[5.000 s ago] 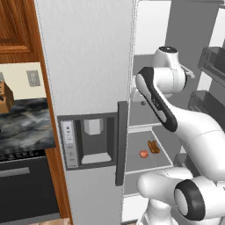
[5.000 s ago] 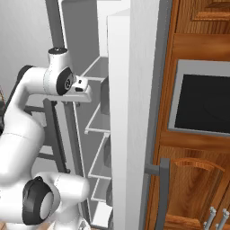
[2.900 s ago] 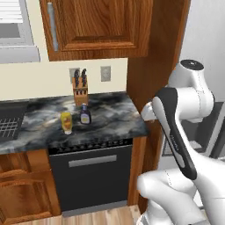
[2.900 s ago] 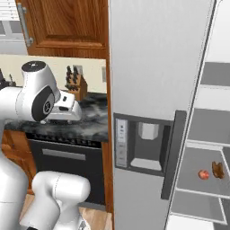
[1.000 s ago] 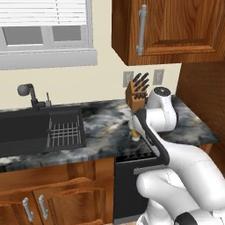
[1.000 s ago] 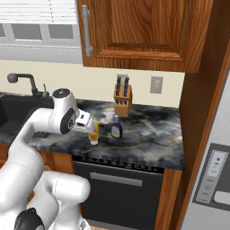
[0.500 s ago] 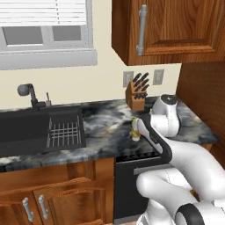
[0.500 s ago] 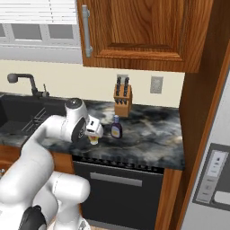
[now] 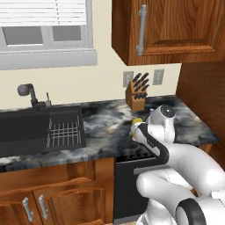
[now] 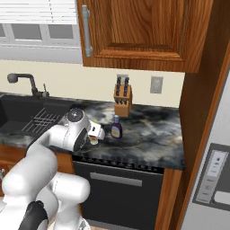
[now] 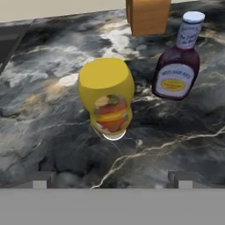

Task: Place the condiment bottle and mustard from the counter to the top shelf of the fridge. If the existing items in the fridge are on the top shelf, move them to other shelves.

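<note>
Approach underway: we find the gripper spread wide near the mustard; next, we judge, straddle and close.

Arm: white, bent at the elbow, reaching forward and down from the base.
Wrist: tilted downward, as far as the base views show.
Gripper: jaws spread wide, nothing between them.
Fingertips: two dark tips, well apart.

- You see a glossy yellow plastic mustard — beside a dark, shiny condiment bottle.
- Polished marble-look counter; wooden knife block.
</note>
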Available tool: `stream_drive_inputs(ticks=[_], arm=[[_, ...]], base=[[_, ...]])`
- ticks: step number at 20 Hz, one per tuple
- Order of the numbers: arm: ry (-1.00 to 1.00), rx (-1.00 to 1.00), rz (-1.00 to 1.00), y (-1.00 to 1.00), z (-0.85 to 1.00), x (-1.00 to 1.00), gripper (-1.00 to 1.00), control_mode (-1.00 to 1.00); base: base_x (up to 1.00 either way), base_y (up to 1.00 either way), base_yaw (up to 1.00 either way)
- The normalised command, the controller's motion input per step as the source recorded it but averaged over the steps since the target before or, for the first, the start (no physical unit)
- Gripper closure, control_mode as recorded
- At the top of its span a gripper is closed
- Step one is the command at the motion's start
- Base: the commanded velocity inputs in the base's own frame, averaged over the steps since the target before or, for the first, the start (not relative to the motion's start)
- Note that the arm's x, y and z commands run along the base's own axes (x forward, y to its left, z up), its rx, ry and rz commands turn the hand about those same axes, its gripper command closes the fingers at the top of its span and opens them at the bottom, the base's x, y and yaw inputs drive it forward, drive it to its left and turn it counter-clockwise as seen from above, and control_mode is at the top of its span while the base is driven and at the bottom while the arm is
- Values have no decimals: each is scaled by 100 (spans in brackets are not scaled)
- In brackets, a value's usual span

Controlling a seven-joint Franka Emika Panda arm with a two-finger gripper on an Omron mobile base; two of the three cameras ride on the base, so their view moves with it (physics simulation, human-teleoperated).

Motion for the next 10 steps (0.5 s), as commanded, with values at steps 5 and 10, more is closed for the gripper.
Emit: stream_drive_inputs(ticks=[5, 10], arm=[[-5, 0, 0, 0, -9, 30, -100, -100], [-1, 0, 0, 0, -1, 24, -100, -100]], base=[[0, 0, 0], [0, 0, 0]])
